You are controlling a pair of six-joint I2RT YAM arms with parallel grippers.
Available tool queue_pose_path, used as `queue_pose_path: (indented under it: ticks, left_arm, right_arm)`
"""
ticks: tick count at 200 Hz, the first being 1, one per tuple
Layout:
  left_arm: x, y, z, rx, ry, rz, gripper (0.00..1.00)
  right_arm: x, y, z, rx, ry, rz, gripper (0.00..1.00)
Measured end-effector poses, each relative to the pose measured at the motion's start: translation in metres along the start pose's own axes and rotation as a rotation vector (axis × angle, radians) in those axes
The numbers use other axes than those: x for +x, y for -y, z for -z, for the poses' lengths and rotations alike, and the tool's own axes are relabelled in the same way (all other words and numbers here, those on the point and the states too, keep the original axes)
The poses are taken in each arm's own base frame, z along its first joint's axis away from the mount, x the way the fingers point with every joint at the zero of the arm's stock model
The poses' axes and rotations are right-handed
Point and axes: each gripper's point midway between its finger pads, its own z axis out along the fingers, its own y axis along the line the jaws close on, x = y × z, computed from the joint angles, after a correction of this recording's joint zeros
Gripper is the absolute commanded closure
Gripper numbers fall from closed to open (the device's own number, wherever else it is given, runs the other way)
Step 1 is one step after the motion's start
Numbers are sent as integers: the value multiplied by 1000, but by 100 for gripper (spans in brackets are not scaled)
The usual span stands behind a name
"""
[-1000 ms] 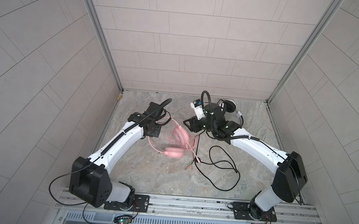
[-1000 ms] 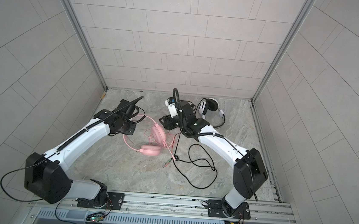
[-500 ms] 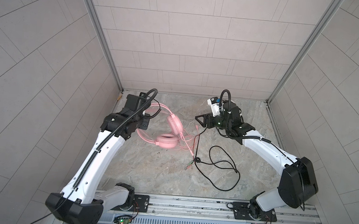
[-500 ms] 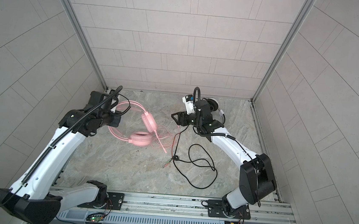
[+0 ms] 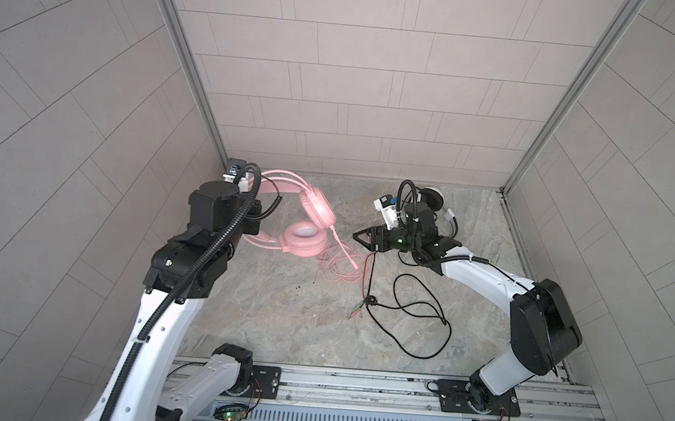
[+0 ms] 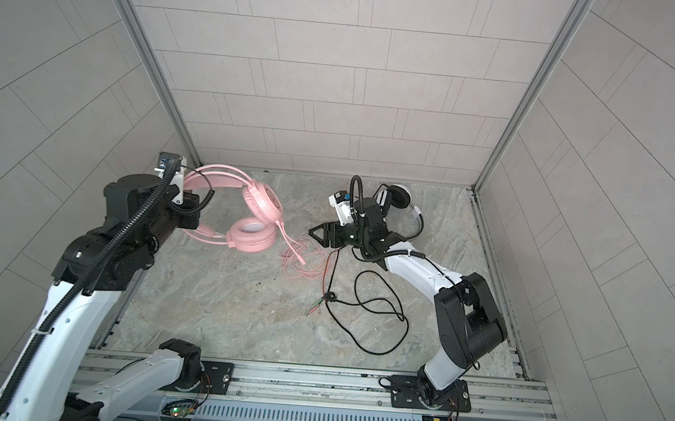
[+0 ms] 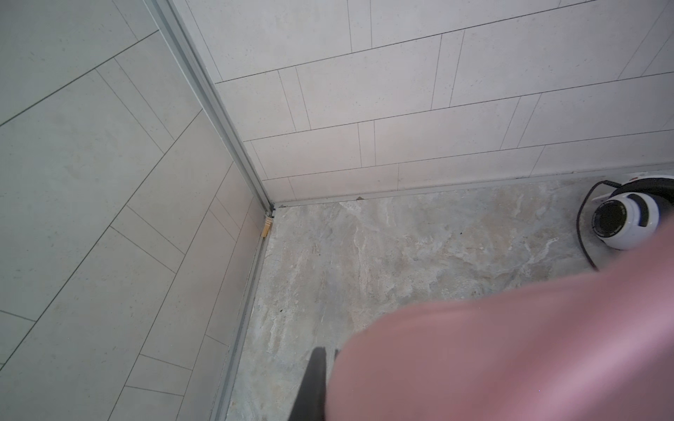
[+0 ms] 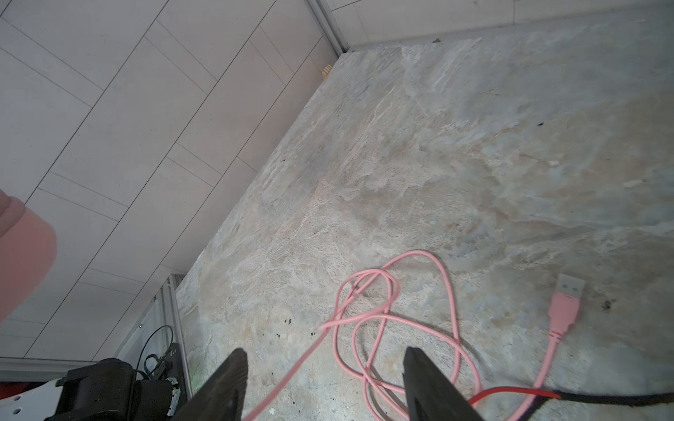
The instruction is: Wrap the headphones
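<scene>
The pink headphones hang in the air at the back left. My left gripper is shut on their headband, which fills the left wrist view as a pink blur. Their thin pink cable trails down to a loose tangle on the floor. Just above that tangle my right gripper stands open and holds nothing. The white-and-black headphones lie at the back behind the right arm, and their black cable loops across the floor.
Tiled walls close in the floor on the left, back and right. The pink cable's USB plug lies beside the tangle. The black cable's small plugs lie mid-floor. A metal rail runs along the front.
The left arm has lifted the pink headphones off the floor and carried them toward the back left corner. The right gripper has stayed open and empty and only shifted a little near the pink cable.
</scene>
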Motion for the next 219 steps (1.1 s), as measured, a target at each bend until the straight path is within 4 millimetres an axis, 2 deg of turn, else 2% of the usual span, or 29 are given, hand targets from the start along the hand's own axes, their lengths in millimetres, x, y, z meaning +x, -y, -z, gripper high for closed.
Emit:
queue_pose_path:
  ticks: [39, 65, 114, 154, 194, 219]
  left_arm:
    - [-9, 17, -14, 104, -25, 64, 100]
    - [-19, 22, -21, 174, -31, 140, 100]
    - [-25, 1, -43, 274, -63, 415, 100]
    - [-47, -8, -66, 404, -27, 657, 100]
    - [-71, -14, -62, 486, 39, 756, 100]
    - [-78, -16, -60, 505, 59, 782, 100]
  right_arm:
    - [6, -11, -11, -46, -11, 13, 31]
    - [11, -9, -14, -51, -13, 6, 31]
    - [23, 9, -18, 12, -42, -13, 31]
    - [31, 17, -23, 23, -60, -19, 31]
    - [51, 28, -29, 37, -106, -46, 31]
    - [60, 35, -33, 50, -129, -48, 31]
